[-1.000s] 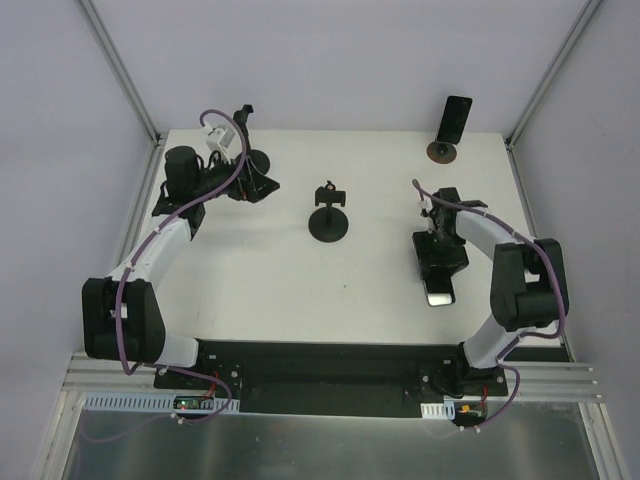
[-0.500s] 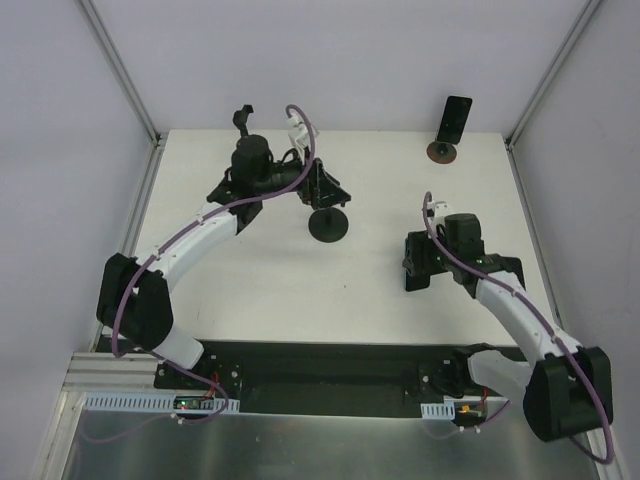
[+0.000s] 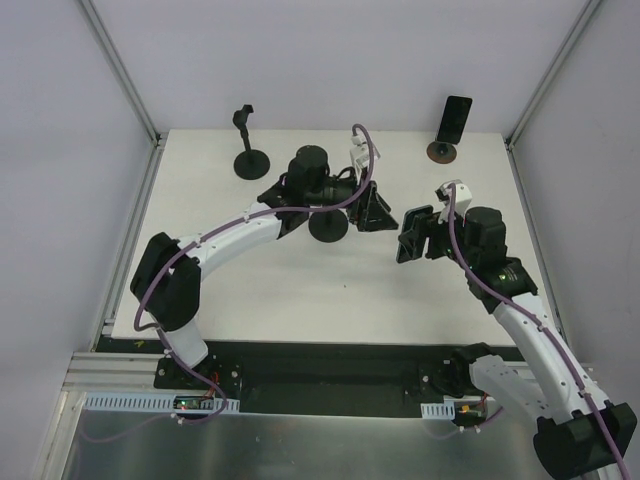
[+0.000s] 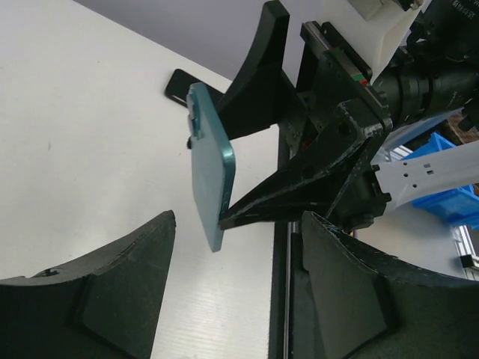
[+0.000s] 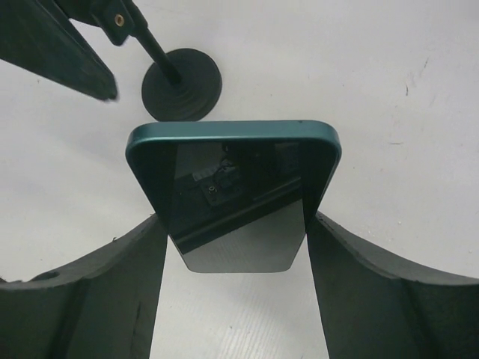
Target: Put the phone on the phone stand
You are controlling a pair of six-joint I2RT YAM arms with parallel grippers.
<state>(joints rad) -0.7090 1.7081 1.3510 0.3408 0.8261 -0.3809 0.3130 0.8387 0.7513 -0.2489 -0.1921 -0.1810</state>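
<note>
My right gripper [image 3: 418, 238] is shut on the phone [image 3: 411, 233], a teal-rimmed slab with a dark screen [image 5: 233, 194], and carries it above the table right of centre. Both right fingers press on the phone's long sides. The middle phone stand [image 3: 326, 229] is black with a round base [image 5: 182, 85]; its top is covered by my left arm in the top view. My left gripper [image 3: 376, 211] hovers between that stand and the phone, open with nothing between its fingers [image 4: 112, 292]. In the left wrist view the phone [image 4: 211, 176] shows edge-on just ahead.
A second black stand [image 3: 245, 158] is at the back left. At the back right, another dark phone [image 3: 456, 118] leans on a small round stand [image 3: 440, 151]. Aluminium frame posts rise at the table's back corners.
My left arm swung right from the back-left stand to the table's centre, its jaws narrowing a little. My right arm lifted the phone off the table and brought it left toward the centre.
</note>
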